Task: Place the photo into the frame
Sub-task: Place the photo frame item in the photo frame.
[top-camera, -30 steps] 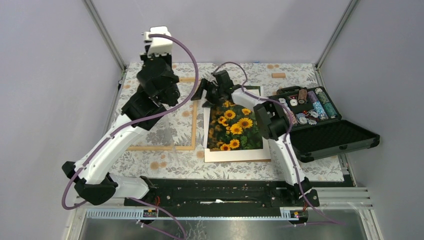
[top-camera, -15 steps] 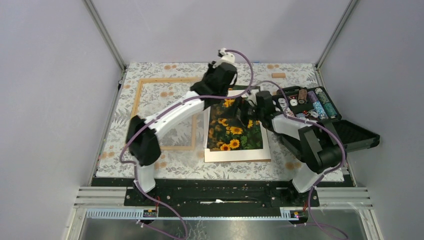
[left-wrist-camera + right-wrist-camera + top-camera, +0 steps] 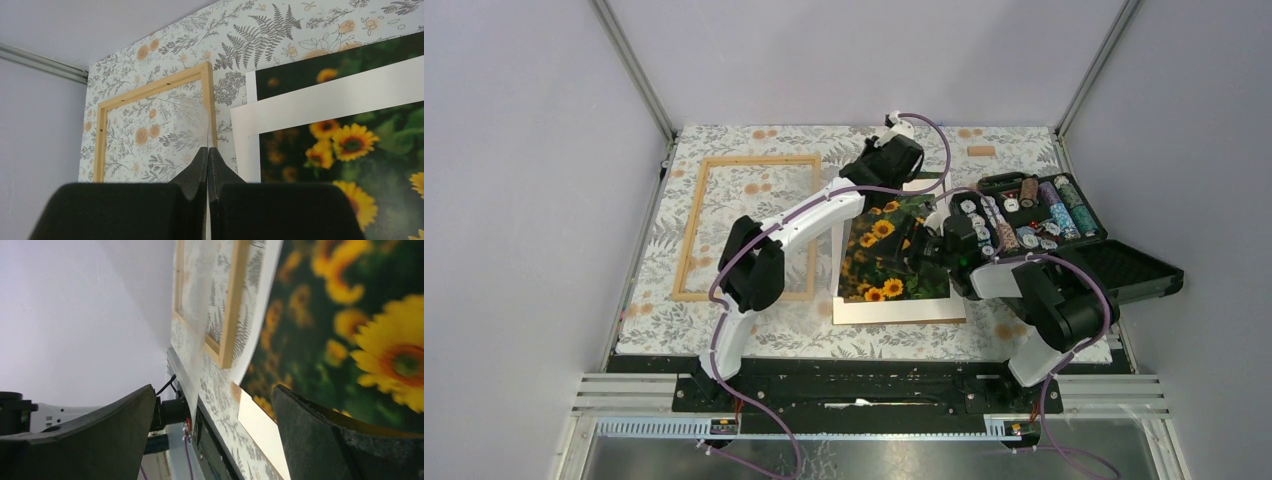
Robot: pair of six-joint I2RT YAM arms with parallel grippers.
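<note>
Arms (image 3: 814,210) extended over photo (image 3: 889,262), left tool (image 3: 208,150) closed, right tool (image 3: 212,390) spread wide.

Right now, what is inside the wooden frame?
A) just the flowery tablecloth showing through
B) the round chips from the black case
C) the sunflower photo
A: only the tablecloth shows inside the frame, while the photo lies beside it, outside the wood.

Sunflower photo (image 3: 889,255) lying just right of frame, thin light-wood frame (image 3: 759,159) flat, lengthwise
</note>
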